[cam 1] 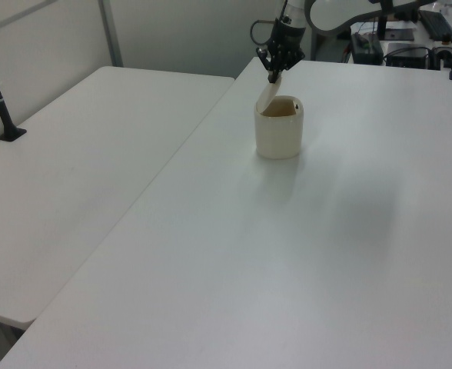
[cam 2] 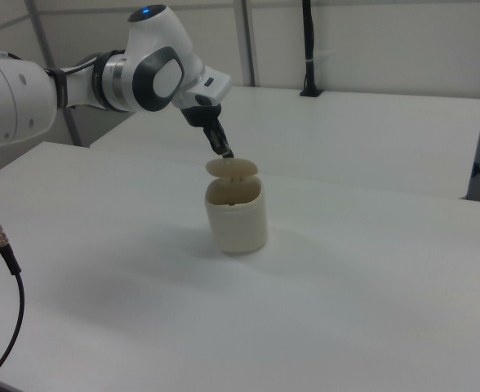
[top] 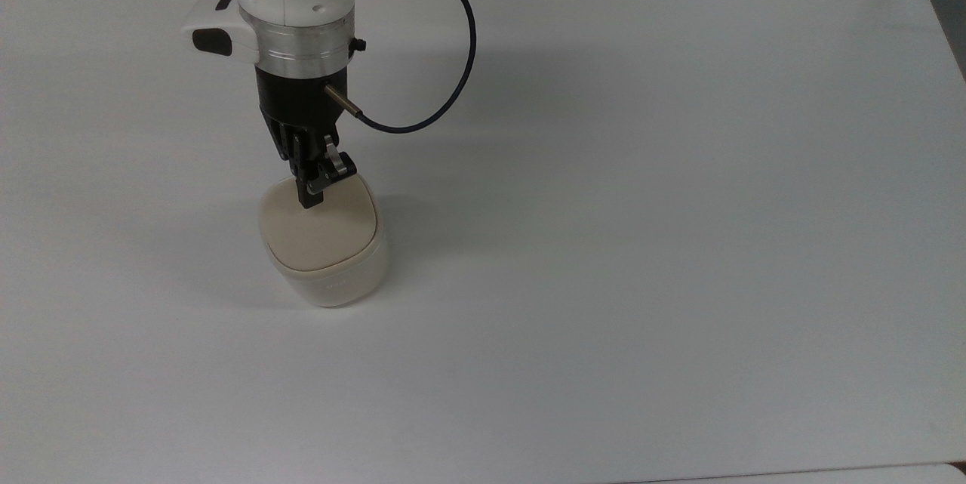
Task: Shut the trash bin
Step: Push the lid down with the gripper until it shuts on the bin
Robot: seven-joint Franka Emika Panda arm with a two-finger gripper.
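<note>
While partway through, lid [cam 2: 233, 167] tilted over the trash bin [cam 2: 237, 216], not flat yet. Sitting left of centre in the top view on the tabletop [top: 641, 205]. Hand [top: 308, 199] pressing the lid's far edge, fingers together. Still needs pushing fully down.

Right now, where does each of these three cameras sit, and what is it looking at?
Top view: high above the table, looking down on the trash bin; wrist and gripper show.
Left view: off one table corner, looking across at the trash bin; the gripper shows.
Right view: raised above the table at the opposite side, showing the arm.
All share the tilted lid.
</note>
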